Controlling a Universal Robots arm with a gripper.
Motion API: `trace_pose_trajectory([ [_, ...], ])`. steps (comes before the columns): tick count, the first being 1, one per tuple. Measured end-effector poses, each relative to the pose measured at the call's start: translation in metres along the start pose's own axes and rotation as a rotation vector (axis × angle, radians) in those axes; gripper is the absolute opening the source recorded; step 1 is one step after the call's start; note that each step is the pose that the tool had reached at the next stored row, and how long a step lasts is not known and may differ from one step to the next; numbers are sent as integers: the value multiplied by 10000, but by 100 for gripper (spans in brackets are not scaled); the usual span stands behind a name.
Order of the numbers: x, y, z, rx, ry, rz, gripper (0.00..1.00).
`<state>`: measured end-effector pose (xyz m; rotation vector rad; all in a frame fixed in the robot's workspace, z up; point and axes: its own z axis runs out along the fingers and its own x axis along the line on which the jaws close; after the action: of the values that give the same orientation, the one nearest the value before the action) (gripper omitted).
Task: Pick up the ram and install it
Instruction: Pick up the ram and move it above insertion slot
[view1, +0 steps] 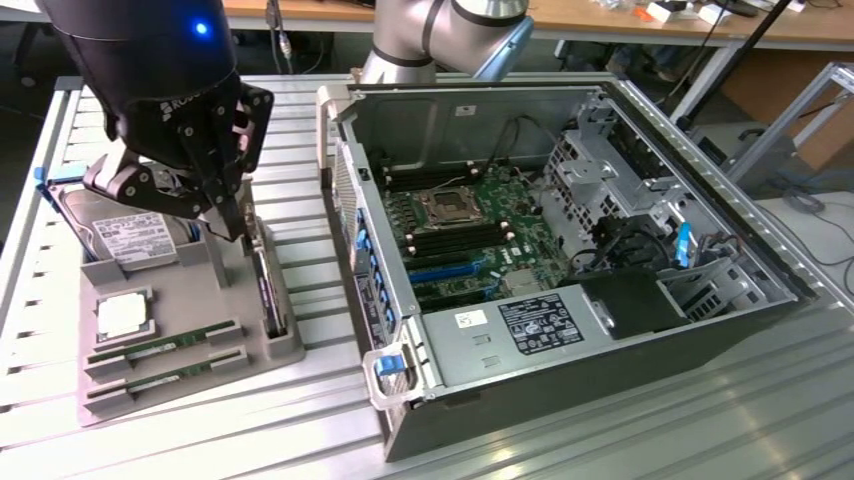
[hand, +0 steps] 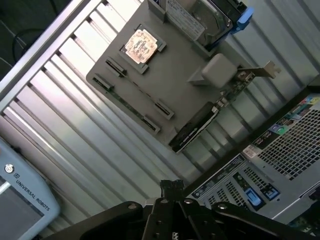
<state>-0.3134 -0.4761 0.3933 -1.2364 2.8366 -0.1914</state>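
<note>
"Grey moulded plastic parts tray (view1: 200, 300) (hand: 175, 75), sitting on the ribbed aluminium table (view1: 240, 430) at 9 o'clock in the exterior view. What is in it?"

"At the tray's 11 o'clock there is a silver boxy hard drive (view1: 130, 238) (hand: 195, 20) with a white label. Toward 8 o'clock a square silver processor chip (view1: 120, 316) (hand: 141, 45) lies flat in its recess. At 6 o'clock is the ram, two thin green circuit-board sticks. The upper ram stick (view1: 163, 349) and the lower ram stick (view1: 151, 384) each stand on edge in their own slot, one just beside the other."

"And the tool?"

"The black two-finger gripper (view1: 234, 215) (hand: 172, 187) hangs above the tray near its 12 o'clock, well apart from both sticks. Its fingertips are pressed together with nothing between them."

"What comes to the right of it?"

"A dark expansion card (view1: 271, 295) (hand: 200, 122) stands on edge along the tray's 3 o'clock side. Beyond that, at 3 o'clock in the exterior view, an open black-and-silver computer case (view1: 441, 115) (hand: 295, 145) lies on its side. It is just beside the tray, and its green motherboard (view1: 467, 235) faces up."
</note>
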Motion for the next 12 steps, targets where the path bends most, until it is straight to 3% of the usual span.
trace_pose_trajectory([
  [12,0,0,0,67,-63,-946,10],
])
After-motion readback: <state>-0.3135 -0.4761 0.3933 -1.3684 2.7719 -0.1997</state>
